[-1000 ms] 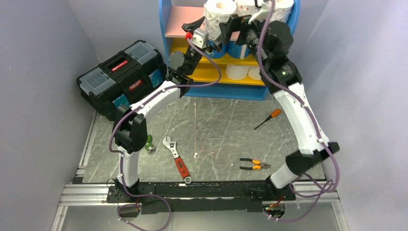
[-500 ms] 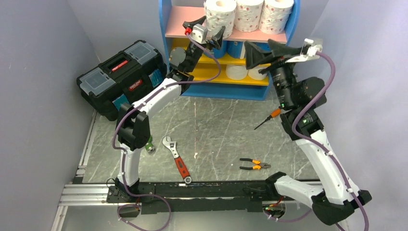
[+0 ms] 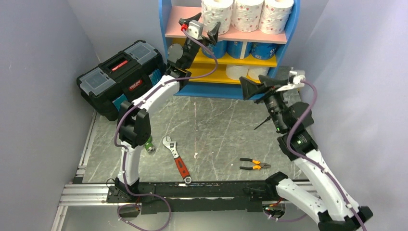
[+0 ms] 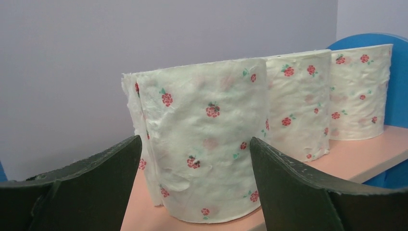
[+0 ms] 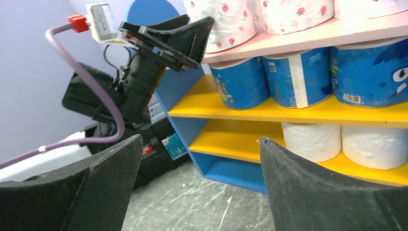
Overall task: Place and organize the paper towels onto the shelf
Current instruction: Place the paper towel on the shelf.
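The left hand [image 3: 199, 27], jaws spread and empty, sits just at 9 o'clock of the leftmost tall white rose-printed paper roll [image 4: 207, 144]; a careless swing could topple it off the pink top board [image 3: 175, 24]. The right hand [image 3: 264, 83] hangs released, well apart. All eight rolls stand on the blue-framed shelf [image 3: 164, 33] at 12 o'clock on the grey marbled bench [image 3: 216, 125]: rose-printed above, blue-wrapped rolls [image 3: 239, 49] midway, plain white rolls [image 3: 236, 72] lowest.

Top cam sits high behind the arm bases [image 3: 192, 192], looking down and forward across the table [image 3: 216, 125] to the shelf [image 3: 164, 33] at the far end. Left wrist cam: level with the pink top board [image 4: 365, 149], right up close on the rose-printed rolls [image 4: 207, 144]. Right wrist cam: further back, low, tilted up at the shelf front, left gripper [image 3: 200, 23] in frame. All three share the top-board rolls.
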Controlling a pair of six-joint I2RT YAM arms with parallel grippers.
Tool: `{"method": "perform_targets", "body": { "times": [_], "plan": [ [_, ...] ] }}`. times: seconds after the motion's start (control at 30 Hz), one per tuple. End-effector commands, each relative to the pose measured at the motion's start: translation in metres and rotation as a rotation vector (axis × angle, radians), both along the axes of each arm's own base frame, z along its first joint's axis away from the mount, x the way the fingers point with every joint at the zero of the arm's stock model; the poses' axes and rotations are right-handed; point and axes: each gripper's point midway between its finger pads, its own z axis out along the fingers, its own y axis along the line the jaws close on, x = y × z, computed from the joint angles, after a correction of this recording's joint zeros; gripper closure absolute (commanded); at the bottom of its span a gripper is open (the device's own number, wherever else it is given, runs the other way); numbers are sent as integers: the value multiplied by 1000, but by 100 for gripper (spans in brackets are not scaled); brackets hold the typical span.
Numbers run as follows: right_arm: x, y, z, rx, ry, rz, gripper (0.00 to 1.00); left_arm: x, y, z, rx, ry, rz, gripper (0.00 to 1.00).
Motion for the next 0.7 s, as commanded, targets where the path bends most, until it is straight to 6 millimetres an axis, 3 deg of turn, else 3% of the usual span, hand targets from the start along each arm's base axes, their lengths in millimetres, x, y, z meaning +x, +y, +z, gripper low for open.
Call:
{"method": "perform_targets", "body": {
  "times": [0.0,0.1,0.23,0.67],
  "plan": [
    [-25,-7,-6,13,-5,27,8,3,12,20,-66,-25,1,11],
    [-31,-10,-27,-4,46,31,8,4,8,18,-70,-19,-23,11],
    [-37,-13,-40,-6,76,33,8,7,2,15,-63,-12,-41,11],
    [-39,-13,-53,-27,111,34,8,6,-20,4,-71,25,-124,11]
  ]
}}
